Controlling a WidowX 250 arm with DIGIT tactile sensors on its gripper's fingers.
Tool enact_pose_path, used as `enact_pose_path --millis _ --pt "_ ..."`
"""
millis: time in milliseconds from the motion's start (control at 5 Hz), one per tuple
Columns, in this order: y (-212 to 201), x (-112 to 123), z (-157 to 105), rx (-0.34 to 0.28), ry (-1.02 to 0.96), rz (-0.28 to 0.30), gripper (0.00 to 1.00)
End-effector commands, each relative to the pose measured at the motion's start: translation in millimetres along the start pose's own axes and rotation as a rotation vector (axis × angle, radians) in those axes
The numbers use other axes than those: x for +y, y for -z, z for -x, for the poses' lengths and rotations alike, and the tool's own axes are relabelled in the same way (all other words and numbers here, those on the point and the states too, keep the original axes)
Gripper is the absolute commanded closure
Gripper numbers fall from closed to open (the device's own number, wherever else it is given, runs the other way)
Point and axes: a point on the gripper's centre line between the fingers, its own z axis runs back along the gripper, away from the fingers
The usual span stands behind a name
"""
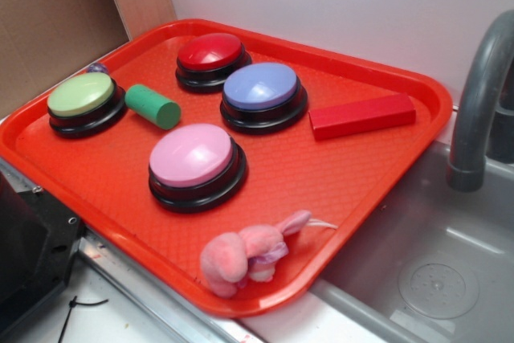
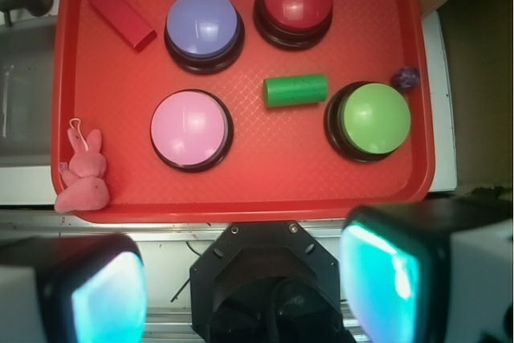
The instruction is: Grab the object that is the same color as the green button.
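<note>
Wrist view shows my tool (image 2: 245,295) released, fingers (image 2: 104,295) wide, high above the tray (image 2: 80,190). Ahead of it the green cylinder (image 2: 296,90) lies on its side, just left of the green button (image 2: 373,118). I judge I'm approaching; next I descend straight over it.

— Showing the gripper (image 2: 245,279) anywhere?
— Only in the wrist view, at the near edge. Hovering high, looking straight down.
— Fingers (image 2: 100,291)?
— Standing wide apart, one at the near left, the other at the near right, both blurred and glowing pale cyan on the inner faces. Holding nothing between them.
— Anything else of the arm?
— Showing a black angular mount between the two fingers, low in the middle. Touching nothing. Not appearing clearly in the exterior view.
</note>
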Motion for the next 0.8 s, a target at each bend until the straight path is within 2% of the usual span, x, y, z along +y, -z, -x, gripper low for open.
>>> enact_pose_path --millis 0,200,600 --pt "0 0 0 0.000 0.000 0.000 0.00" --pt "7 7 -1 -0.023 -0.141 -0.002 0.00" --pt "33 30 -11 -0.014 -0.501 0.010 0.00"
